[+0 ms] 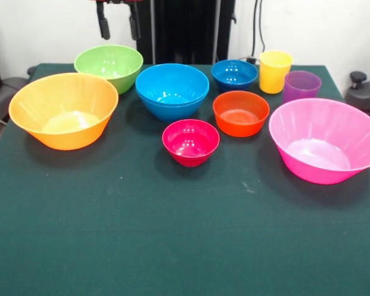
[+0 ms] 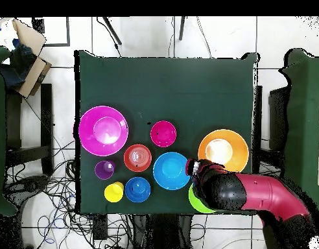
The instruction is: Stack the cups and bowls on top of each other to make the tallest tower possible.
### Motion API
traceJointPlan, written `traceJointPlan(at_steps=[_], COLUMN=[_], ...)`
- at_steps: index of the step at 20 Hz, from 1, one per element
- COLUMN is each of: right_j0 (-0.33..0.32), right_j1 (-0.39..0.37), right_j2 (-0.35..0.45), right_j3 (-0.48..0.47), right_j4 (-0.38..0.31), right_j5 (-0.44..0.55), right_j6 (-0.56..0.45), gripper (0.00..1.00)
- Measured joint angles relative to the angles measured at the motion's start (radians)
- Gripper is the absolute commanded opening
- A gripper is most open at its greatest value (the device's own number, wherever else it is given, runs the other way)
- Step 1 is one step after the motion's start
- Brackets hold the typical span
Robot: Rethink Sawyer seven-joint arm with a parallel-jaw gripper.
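Note:
All bowls and cups stand on the green table [image 1: 172, 246]. From the left in the front view: large orange bowl [image 1: 63, 110], green bowl [image 1: 109, 65], two light blue bowls [image 1: 172, 89] nested one in the other, crimson bowl [image 1: 190, 142], orange-red bowl [image 1: 240, 112], dark blue bowl [image 1: 234, 74], yellow cup [image 1: 275, 71], purple cup [image 1: 301, 86], large pink bowl [image 1: 325, 140]. My gripper [image 1: 118, 24] hangs open and empty above the gap between the light blue bowls and the large orange bowl. In the overhead view my arm [image 2: 253, 194] covers most of the green bowl [image 2: 194, 202].
The table's near half in the front view holds nothing but cloth. The pink bowl sits close to the table's right edge there. Chairs and cables [image 2: 32, 185] lie on the floor around the table in the overhead view.

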Motion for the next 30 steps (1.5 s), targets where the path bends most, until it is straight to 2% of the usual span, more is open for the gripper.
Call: traceJointPlan(at_steps=[14,30], right_j0=[-0.016,-0.013], right_j1=[0.007,0.080], right_j2=[0.024,0.024], right_j3=[0.001,0.034], right_j4=[-0.096,-0.212], right_j5=[0.000,-0.025], right_j6=[0.000,0.000], gripper=[1.00,1.00])
